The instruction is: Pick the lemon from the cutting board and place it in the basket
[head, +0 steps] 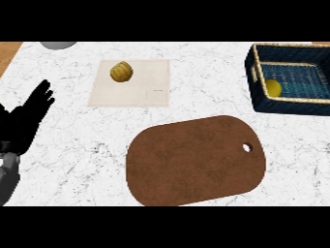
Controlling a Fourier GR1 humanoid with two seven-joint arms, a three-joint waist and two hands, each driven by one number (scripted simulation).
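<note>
One left hand (14, 121) rests open at left, fingers (42, 94) up

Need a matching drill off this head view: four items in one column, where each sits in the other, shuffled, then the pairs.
Things:
1. lemon
2. brown cutting board
3. left hand
4. ridged yellow-brown object

Places:
A. on the pale square mat
B. inside the basket, by its left wall
C. at the view's left edge, open, fingers up
D. centre of the counter, nothing on it

Pairs: 1-B, 2-D, 3-C, 4-A
</note>
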